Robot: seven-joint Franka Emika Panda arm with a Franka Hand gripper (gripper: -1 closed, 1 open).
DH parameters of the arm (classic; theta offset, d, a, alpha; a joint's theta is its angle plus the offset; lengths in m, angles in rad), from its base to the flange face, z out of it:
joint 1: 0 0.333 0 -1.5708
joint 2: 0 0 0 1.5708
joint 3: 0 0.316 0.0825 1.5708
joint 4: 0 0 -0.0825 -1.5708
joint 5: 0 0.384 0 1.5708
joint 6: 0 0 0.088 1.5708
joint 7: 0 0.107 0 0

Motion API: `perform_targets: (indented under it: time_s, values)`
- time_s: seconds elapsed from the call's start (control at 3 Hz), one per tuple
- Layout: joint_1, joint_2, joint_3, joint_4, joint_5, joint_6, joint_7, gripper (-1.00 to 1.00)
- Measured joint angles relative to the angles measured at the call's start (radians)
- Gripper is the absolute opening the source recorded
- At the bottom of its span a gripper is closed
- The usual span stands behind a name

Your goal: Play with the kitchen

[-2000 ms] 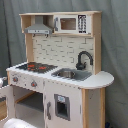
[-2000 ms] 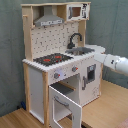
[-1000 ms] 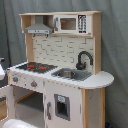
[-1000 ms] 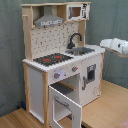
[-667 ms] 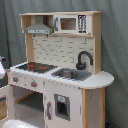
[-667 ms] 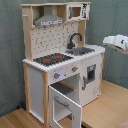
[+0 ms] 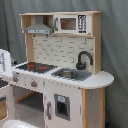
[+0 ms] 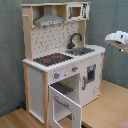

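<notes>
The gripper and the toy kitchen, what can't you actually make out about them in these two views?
- Gripper: in the second exterior view only a white part of the arm shows, cut off by the second exterior view's right edge.
- Sink: its inside is too shallowly seen in both exterior views.
- Oven: in the second exterior view the open door shows, but the cavity is only partly in view.

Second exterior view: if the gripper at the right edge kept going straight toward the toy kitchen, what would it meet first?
Probably the kitchen, at the counter end beside the sink. The gripper hangs apart from it with nothing visible between, though depth and exact heading are unclear.
</notes>
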Motion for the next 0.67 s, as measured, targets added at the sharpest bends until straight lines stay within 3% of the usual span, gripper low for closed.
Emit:
perform_targets:
  time_s: [0.33,0.67]
  values:
    - [-0.041,0.013,-0.083,-0.029,0.032,-0.024,0.0,1.0]
    - [-0.1,0.064,-0.16,-0.019,0.061,-0.034,0.0,1.0]
